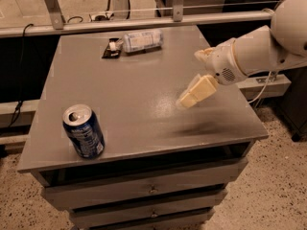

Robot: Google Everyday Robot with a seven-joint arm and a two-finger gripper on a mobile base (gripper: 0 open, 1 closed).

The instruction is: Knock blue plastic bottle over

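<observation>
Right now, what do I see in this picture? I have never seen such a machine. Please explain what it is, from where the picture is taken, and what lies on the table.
This is a single picture from one camera, looking down at a grey cabinet top from the front. Where the camera is fixed is not known. The white arm coming in from the right belongs to a mobile robot. Its cream-coloured gripper hangs above the right half of the top and holds nothing that I can see. At the far edge the blue plastic bottle lies on its side, with its cap end by a flat black wrapper. Near the front left a blue drink can stands upright.
</observation>
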